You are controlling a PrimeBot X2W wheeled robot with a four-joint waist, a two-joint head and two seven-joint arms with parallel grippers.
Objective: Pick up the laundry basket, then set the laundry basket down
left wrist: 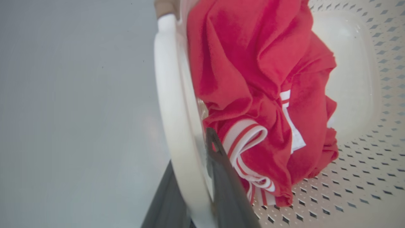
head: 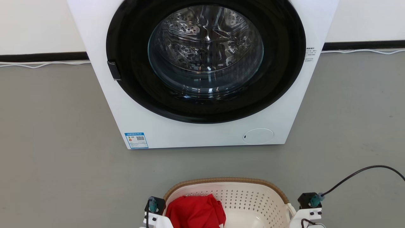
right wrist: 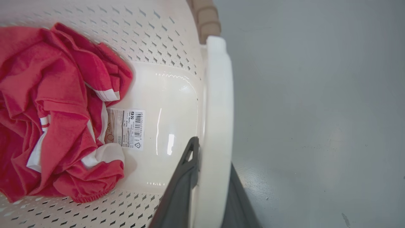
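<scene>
Floor: grey and smooth (head: 47,142), running back to a white wall (head: 31,25).
Basket: cream, perforated, brown-rimmed (head: 250,198); it sits at the bottom of the head view between my two wrists, in front of the washer and apart from it. I cannot tell whether it touches the floor.
Left gripper: (left wrist: 191,152) closed narrowly on the left handle (left wrist: 171,95), one finger inside the loop, the other outside.
Right gripper: (right wrist: 213,155) clamped the same way on the right handle (right wrist: 218,110).
Shirt: red with white stripes (right wrist: 53,110), crumpled in the basket's left half.
Sticker: barcode label (right wrist: 128,128) on the basket's bottom, its edge under the shirt.
Washer: white (head: 202,136), round glass door facing me.
Cable: black (head: 357,172), curving from my right wrist.
</scene>
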